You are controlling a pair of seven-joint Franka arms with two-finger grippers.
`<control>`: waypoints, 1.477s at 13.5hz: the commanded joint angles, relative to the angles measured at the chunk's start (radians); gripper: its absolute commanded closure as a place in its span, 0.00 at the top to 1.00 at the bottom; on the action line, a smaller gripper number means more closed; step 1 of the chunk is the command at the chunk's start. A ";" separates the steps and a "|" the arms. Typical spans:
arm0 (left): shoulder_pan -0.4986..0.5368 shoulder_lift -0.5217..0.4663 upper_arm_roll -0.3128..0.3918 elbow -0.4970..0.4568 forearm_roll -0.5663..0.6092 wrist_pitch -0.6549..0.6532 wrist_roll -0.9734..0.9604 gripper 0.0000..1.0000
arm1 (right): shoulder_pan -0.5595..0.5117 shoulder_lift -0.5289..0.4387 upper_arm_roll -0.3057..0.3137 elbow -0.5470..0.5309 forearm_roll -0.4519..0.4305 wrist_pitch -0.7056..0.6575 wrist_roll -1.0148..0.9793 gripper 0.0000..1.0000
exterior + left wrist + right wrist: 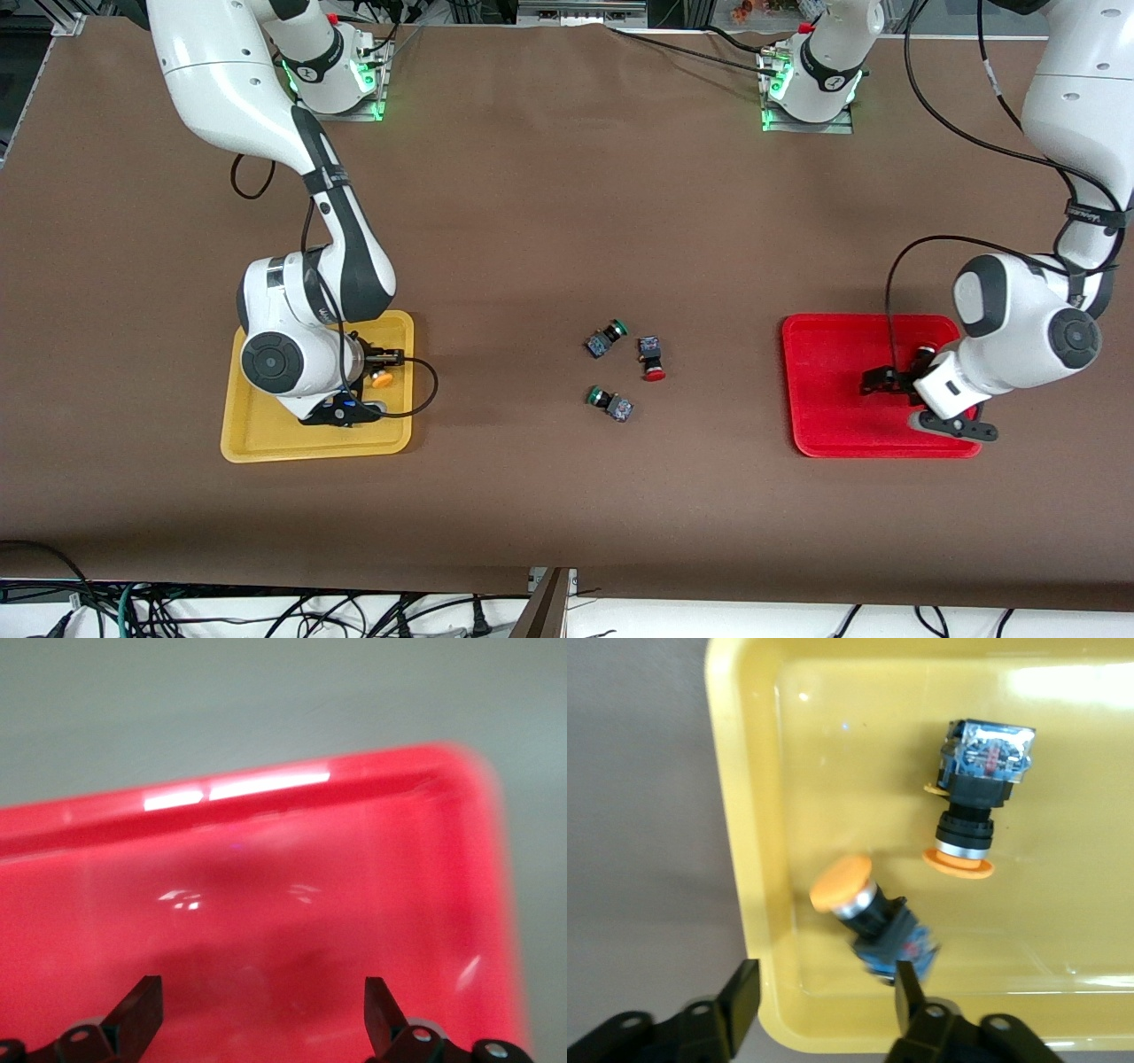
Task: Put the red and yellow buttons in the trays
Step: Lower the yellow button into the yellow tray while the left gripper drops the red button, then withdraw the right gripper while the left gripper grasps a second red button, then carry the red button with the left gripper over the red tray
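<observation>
Lying in glossy yellow tray [753,859] | 2 round-capped yellow btns [873,921]

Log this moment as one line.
right gripper open over yellow tray | left gripper open over red tray | red button untrayed

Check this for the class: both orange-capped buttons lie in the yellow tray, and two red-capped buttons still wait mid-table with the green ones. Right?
Not quite. Only one red-capped button waits mid-table, beside the two green-capped buttons, as the front view shows. The rest holds: the right wrist view shows both orange-capped buttons in the yellow tray.
</observation>
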 commanded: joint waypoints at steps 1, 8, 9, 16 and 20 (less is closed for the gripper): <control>-0.125 -0.012 -0.006 0.038 0.006 -0.018 -0.172 1.00 | 0.016 -0.103 0.006 -0.025 0.006 0.000 0.020 1.00; -0.459 0.054 0.023 0.098 0.013 -0.006 -0.619 1.00 | 0.024 -0.442 -0.037 -0.034 -0.015 -0.262 0.011 1.00; -0.498 0.063 0.038 0.097 0.013 0.008 -0.650 1.00 | 0.022 -0.500 -0.049 -0.060 -0.015 -0.288 0.011 1.00; -0.793 0.110 0.249 0.123 0.013 0.034 -0.818 1.00 | -0.244 -0.703 0.125 -0.236 -0.126 -0.307 -0.142 1.00; -0.799 0.117 0.252 0.124 0.021 0.035 -0.828 0.41 | -0.238 -0.717 0.135 -0.229 -0.122 -0.302 -0.172 1.00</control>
